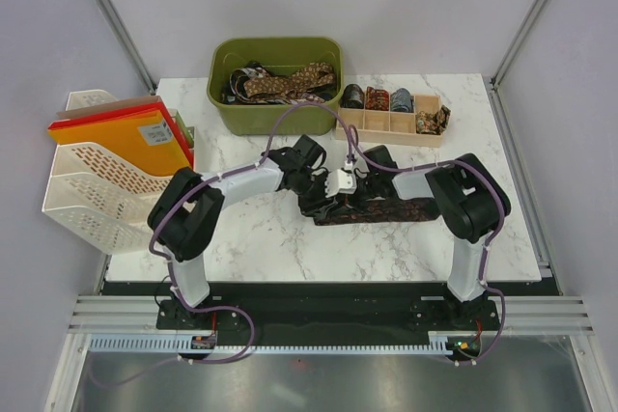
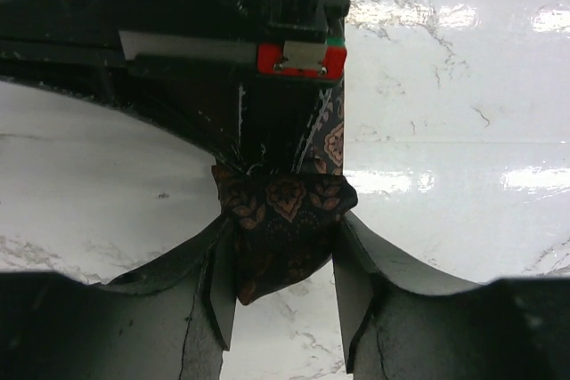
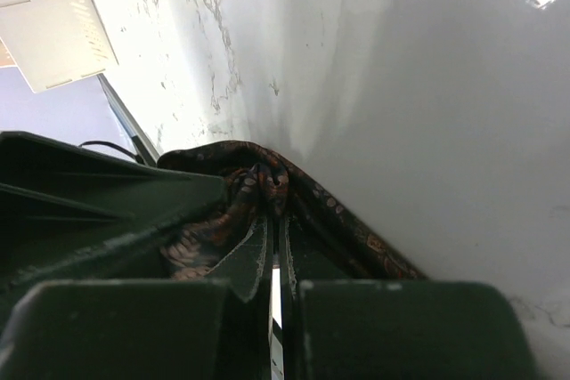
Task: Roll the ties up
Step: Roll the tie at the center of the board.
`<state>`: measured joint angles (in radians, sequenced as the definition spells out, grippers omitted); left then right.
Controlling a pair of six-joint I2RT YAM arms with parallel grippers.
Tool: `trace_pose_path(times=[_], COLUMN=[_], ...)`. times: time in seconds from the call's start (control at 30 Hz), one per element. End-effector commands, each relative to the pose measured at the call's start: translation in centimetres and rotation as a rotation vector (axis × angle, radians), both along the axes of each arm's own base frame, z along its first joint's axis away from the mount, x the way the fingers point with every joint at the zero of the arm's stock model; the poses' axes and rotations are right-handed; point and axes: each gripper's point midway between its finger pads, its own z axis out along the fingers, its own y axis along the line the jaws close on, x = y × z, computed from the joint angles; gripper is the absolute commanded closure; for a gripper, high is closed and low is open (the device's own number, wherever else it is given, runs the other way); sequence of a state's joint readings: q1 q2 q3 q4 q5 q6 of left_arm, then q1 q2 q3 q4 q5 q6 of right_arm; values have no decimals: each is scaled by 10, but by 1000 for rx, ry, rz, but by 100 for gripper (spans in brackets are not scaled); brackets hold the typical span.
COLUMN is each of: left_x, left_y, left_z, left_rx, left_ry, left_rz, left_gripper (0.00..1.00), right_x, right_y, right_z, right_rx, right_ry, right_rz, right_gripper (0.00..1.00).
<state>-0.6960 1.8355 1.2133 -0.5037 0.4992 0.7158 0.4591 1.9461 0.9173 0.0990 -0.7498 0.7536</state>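
Observation:
A dark brown patterned tie lies as a flat strip across the middle of the marble table. Its left end is bunched up between the two grippers. My left gripper is closing on this folded end; in the left wrist view the tie fills the gap between both fingers of the left gripper. My right gripper meets it from the right. In the right wrist view the right gripper has its jaws nearly closed, pinching a fold of the tie.
A green bin at the back holds several loose ties. A wooden divided tray to its right holds rolled ties. A white file rack with orange folders stands at the left edge.

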Motion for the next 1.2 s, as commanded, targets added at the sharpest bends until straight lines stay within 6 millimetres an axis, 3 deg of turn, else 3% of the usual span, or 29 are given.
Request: trace_pose_path(times=[0.0,0.13,0.4,0.5,0.6,0.8,0.97,1.17], left_x=[-5,-13,-21,-23,-26,-25,-23,-25], left_y=[-27,-16,9,18,22,24,19,19], left_z=[-5,-27,-47,-55,-64,-70,-67,-68], left_rx=[-23,64,191,246,289,321,307,304], left_ry=[23,56,75,84,96,105,103,113], left_rz=[-42,-53,-70,-75,-90,-99,-104,-112], left_gripper=[52,56,66,68,69,71,71,70], right_x=[-8,-8,-5,-4,-3,6,3,7], right_y=[-1,1,2,-2,-10,-27,-24,-23], right_z=[-23,-11,14,19,24,34,47,60], right_rx=[-62,-30,16,11,5,27,86,119], right_ry=[17,10,-11,2,13,-3,-15,-64], right_rz=[-27,-13,26,26,22,-9,-3,-13], right_gripper=[98,92,81,62,55,61,65,52])
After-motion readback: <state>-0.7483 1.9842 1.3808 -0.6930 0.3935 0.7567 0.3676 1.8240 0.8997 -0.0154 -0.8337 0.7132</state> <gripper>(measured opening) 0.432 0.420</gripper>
